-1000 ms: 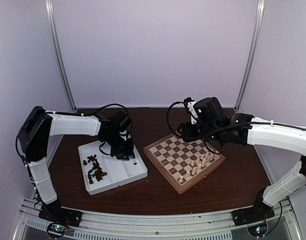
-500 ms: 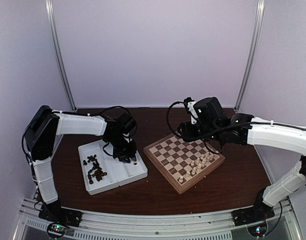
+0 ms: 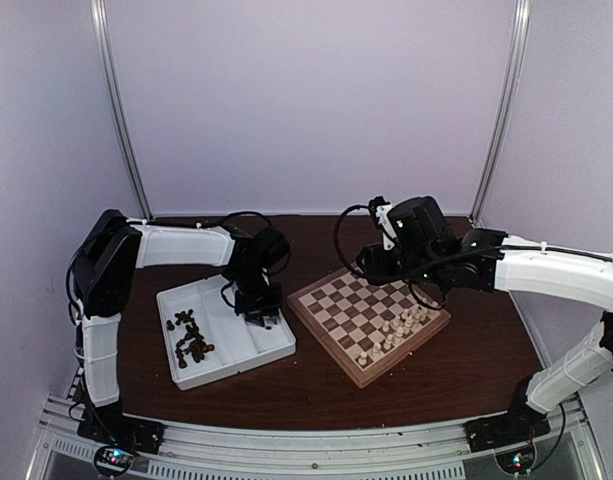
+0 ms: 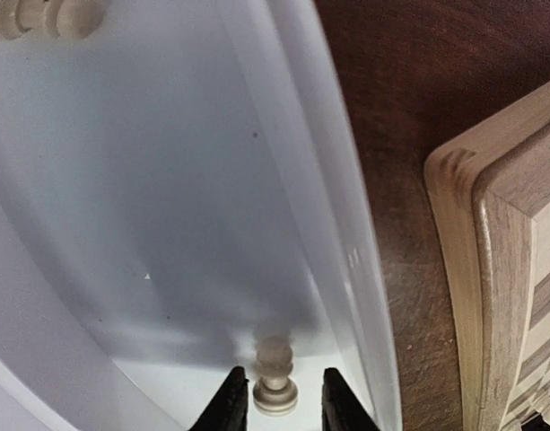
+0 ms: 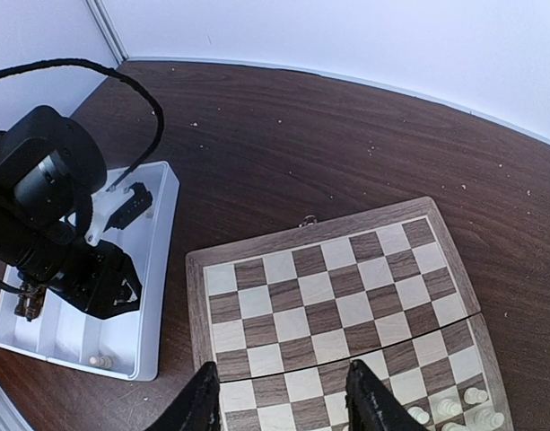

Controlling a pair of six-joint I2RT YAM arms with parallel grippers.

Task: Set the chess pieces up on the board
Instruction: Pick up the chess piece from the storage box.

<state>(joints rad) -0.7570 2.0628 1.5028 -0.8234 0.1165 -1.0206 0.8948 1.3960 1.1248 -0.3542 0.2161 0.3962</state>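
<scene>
Cream pawn (image 4: 275,395) sits between the left gripper's (image 4: 283,386) barely parted jaws, grip unclear, in the tray (image 4: 301,135) beside the board (image 3: 346,300). That arm has swung right, so pickup looks close. The right gripper (image 5: 283,386) hangs open, empty.

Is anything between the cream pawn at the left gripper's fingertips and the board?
Only the tray's right wall, then bare table and the board's raised rim. The cream pawn sits within the left gripper's jaws over the tray floor, so it must clear that wall. No loose piece shows on that path.
</scene>
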